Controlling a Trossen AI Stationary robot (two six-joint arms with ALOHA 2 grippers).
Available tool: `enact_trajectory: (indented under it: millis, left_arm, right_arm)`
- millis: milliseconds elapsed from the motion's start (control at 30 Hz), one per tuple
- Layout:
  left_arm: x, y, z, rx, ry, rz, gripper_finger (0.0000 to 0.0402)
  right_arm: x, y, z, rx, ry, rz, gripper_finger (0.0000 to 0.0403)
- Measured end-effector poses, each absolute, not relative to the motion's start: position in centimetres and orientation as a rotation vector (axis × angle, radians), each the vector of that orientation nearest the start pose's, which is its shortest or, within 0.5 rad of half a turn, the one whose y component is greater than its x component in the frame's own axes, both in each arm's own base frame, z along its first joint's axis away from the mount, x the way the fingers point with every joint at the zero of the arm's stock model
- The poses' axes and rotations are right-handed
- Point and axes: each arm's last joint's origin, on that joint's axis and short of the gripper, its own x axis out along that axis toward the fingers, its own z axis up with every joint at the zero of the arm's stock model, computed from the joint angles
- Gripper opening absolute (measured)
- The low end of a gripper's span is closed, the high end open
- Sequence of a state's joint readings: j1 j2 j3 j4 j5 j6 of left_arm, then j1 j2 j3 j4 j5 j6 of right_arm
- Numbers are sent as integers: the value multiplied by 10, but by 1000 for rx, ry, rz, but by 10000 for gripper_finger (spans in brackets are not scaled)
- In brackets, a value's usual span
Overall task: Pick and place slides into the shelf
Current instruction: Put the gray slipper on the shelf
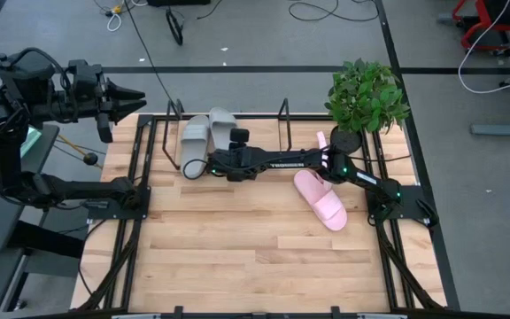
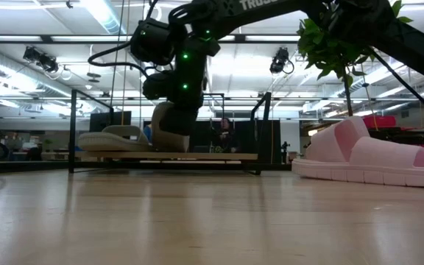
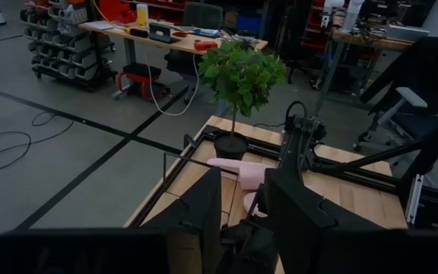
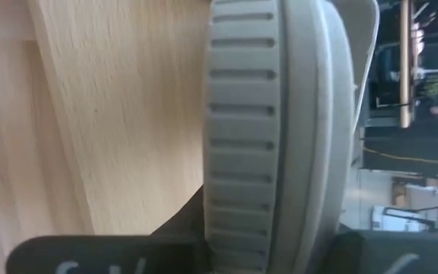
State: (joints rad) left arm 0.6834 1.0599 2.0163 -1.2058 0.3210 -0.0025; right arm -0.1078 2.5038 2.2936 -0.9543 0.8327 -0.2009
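Note:
My right gripper is over the black wire shelf, shut on a grey slide. The second grey slide lies flat on the shelf to its left. One pink slide lies sole down on the table toward the right. The other pink slide lies by the plant pot. My left gripper is open and empty, raised beyond the table's far left corner. My right gripper pinches the grey slide between its two fingers, one on each broad face. The slide's ribbed side edge faces the wrist camera. The fingers come from above, pointing down. The slide stands steeply tilted below them, its lower end on the shelf's bottom.
A potted plant stands at the table's far right corner. Black arm-mount rails run along both sides. Bare wood fills the near half of the table.

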Motion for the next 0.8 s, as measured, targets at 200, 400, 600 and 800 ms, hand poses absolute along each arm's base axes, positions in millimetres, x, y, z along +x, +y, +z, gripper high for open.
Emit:
enact_trajectory:
  millis: [200, 400, 600, 800]
  left_arm:
    - [64, 41, 545, -123, 220, 365, 107]
    - [64, 41, 545, -111, 227, 366, 107]
    - [64, 41, 545, -110, 226, 366, 107]
    - [64, 41, 545, -110, 227, 366, 107]
  right_arm:
    - [513, -78, 190, -711, 1251, -730, 62]
    - [512, -77, 193, -819, 1279, -771, 62]
    - [511, -74, 192, -829, 1297, -755, 62]
    - [507, -64, 190, -796, 1318, -719, 62]
